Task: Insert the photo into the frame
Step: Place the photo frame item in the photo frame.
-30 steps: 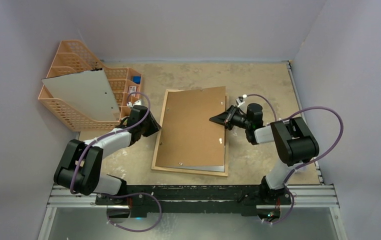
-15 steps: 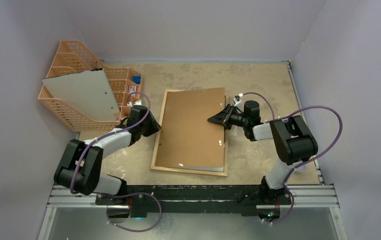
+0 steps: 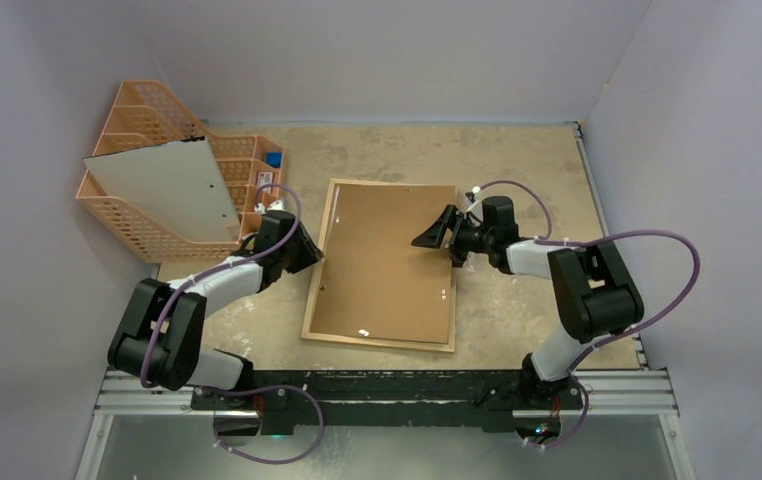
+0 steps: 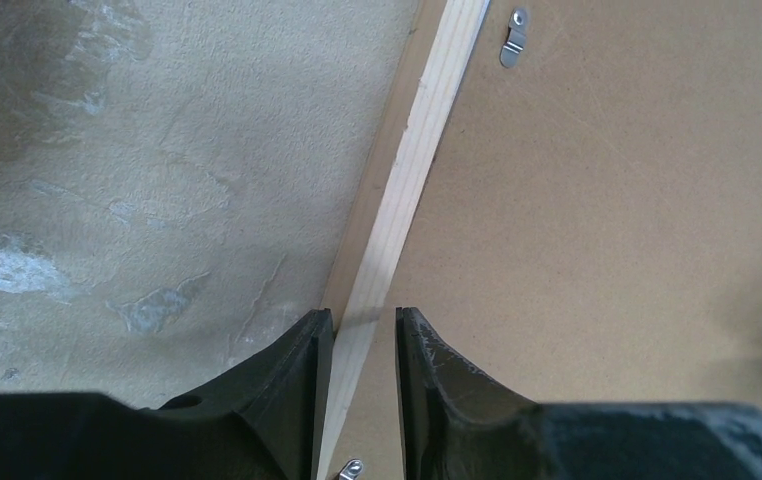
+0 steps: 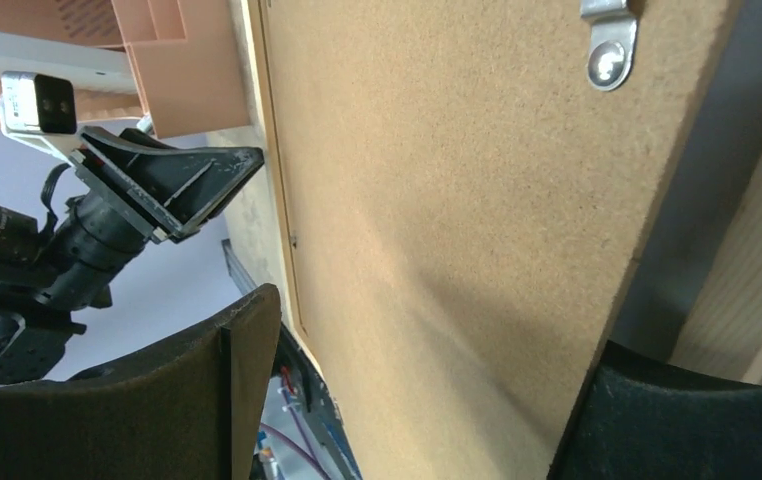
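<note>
Evidently left pincer [image 4: 357, 350] straddles the frame [image 4: 412, 170] edge; possibly gripping.

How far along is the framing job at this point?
Late stage. The brown backing panel lies over the frame, its right edge still raised, so the photo cannot be seen and is presumably beneath it. The right gripper is open over the panel's right side; the left gripper straddles the frame's left rail. Left to do: seat the panel fully; the clips look unturned, so securing the back seems to remain.

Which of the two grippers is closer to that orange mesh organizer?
Left. The left gripper sits at the frame's left edge, just right of the organizer; the right gripper is farther right, over the brown backing board.
</note>
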Tool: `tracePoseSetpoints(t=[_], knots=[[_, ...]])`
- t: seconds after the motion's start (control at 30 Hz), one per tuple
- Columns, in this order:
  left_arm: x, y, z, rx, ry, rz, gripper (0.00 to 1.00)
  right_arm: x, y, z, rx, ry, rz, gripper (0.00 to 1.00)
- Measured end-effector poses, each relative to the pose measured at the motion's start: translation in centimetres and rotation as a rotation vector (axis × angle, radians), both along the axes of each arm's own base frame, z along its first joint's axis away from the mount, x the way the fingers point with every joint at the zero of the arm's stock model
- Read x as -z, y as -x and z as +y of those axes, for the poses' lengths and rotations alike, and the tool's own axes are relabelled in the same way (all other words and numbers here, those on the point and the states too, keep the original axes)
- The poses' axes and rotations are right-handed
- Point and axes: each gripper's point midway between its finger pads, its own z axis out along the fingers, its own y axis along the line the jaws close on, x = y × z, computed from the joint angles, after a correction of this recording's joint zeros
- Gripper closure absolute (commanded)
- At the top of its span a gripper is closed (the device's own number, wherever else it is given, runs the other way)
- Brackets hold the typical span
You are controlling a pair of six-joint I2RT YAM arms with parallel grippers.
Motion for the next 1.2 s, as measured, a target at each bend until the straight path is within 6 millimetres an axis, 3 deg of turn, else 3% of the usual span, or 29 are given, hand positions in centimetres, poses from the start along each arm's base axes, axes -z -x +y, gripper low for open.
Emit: tracePoseSetpoints(t=[0.2, 0.4, 0.77, 0.87, 1.03, 1.2], knots=[[-0.1, -0.2, -0.1, 0.001, 0.003, -0.008, 0.66, -0.6, -0.4, -1.1, 0.007, 0.106, -0.037, 0.20], [-0.1, -0.1, -0.1, 0.002, 0.003, -0.008, 0.65, 0.9, -0.2, -1.9, 0.007, 0.182, -0.017, 0.25], [-0.1, -0.1, -0.2, 0.005, 0.007, -0.006, 0.66, 1.3, -1.0, -1.4, -0.018, 0.199, -0.032, 0.31], [-0.1, -0.1, -0.2, 0.005, 0.007, -0.006, 0.66, 1.5, -1.0, -1.1, -0.033, 0.207, -0.033, 0.30], [-0.1, -0.1, -0.2, 0.006, 0.007, -0.005, 0.66, 1.7, -1.1, -1.0, -0.038, 0.244, -0.033, 0.18], [-0.1, -0.1, -0.2, 0.006, 0.006, -0.006, 0.64, 1.1, -1.7, -1.7, -0.006, 0.343, -0.078, 0.16]])
